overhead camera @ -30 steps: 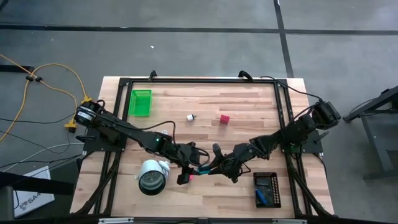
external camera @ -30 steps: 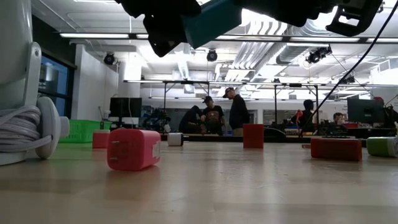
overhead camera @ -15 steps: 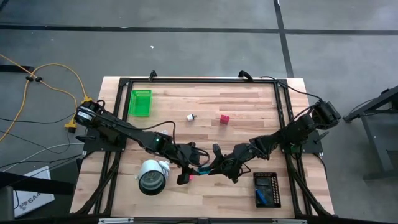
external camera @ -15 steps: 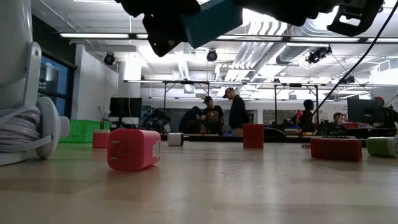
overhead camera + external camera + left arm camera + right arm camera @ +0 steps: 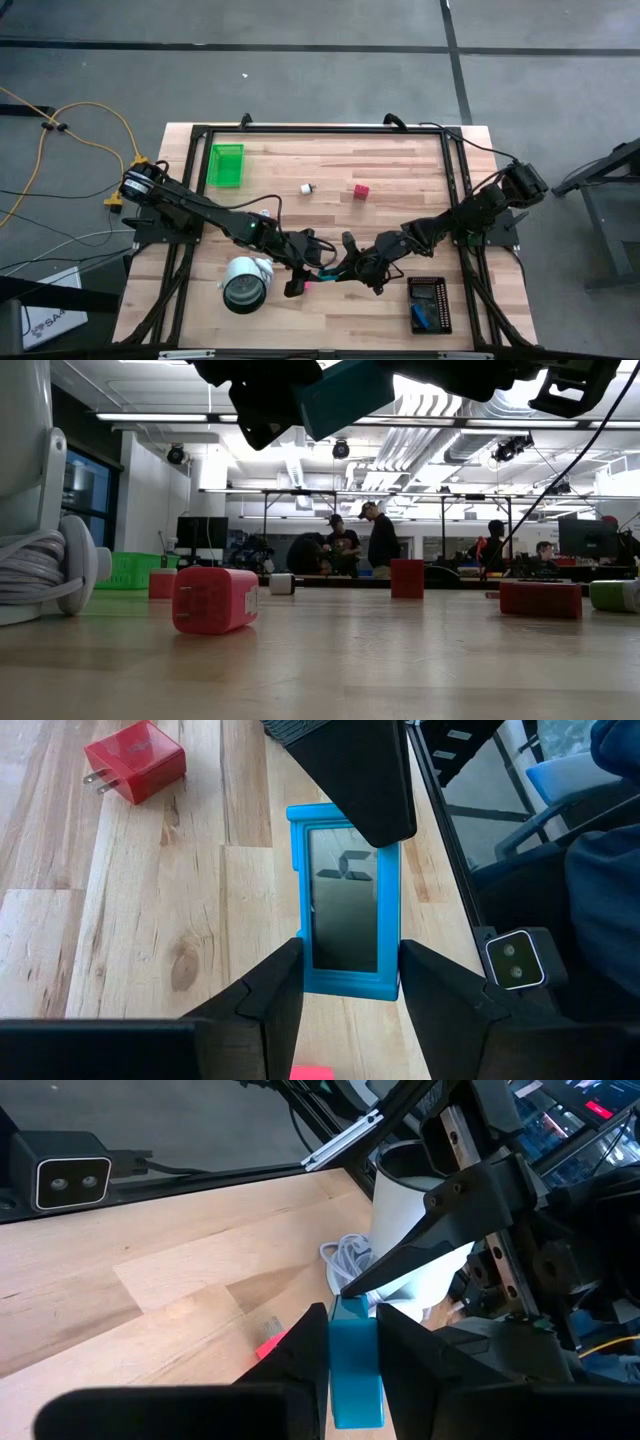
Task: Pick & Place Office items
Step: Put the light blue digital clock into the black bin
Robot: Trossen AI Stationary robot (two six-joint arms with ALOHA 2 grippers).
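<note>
Above the front middle of the worktop, both arms meet on one thing: a blue timer with a grey screen, held off the surface. The left end effector clamps the timer's long sides between its two dark fingers, and the right end effector pinches the timer's opposite end, its fingers drawn narrow against the front and back faces. In the high view the timer shows as a teal sliver between the two, just right of the white-and-grey cylinder. A pink plug block lies on the wood directly below the held timer, close beside the cylinder. Farther back from the cylinder sit a small white bit and a red cube, with the green tray at the back left. The black tray lies well to the right of the cylinder, holding a blue piece.
</note>
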